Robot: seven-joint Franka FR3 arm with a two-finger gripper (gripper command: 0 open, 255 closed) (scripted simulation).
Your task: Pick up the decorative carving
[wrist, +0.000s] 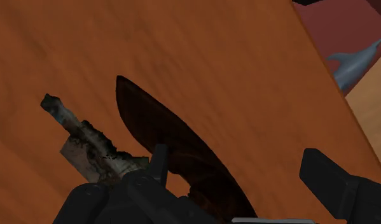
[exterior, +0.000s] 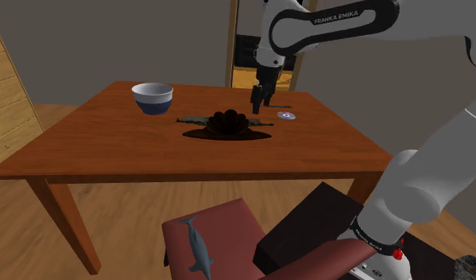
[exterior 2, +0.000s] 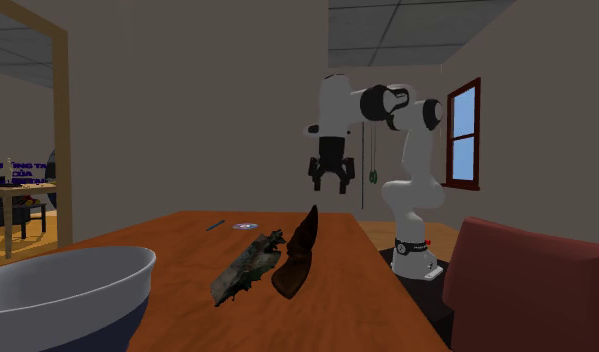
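Carving, appearance: the decorative carving (exterior: 228, 125) is showing as a very dark brown piece. It is presenting a scalloped upper edge in the shoulder view and a thin, leaf-shaped profile tilting on edge in the second exterior view (exterior 2: 297, 255).
Carving, position: it is sitting near the middle of the wooden table (exterior: 85, 143), touching or just beside a long mottled grey-green slab (exterior: 195, 119); contact cannot be confirmed.
Gripper: the gripper (exterior: 258, 102) is hovering above the table, clear of the carving, pointing downward.
Fingers: they are standing wide apart, gripping nothing (exterior 2: 330, 185).
Shoulder view, particular findings: a white bowl with a blue base (exterior: 152, 98) is resting towards the shoulder view's left, a small disc (exterior: 285, 115) is lying just beyond the gripper, and a grey dolphin figure (exterior: 198, 246) is lying on a red chair (exterior: 228, 231).
Second exterior view, particular findings: it is revealing the slab's rough, flat face (exterior 2: 249, 265).
Wrist view, particular findings: the carving (wrist: 176, 153) is stretching as a long dark oval under the gripper (wrist: 236, 159), with the slab (wrist: 87, 137) beside it.
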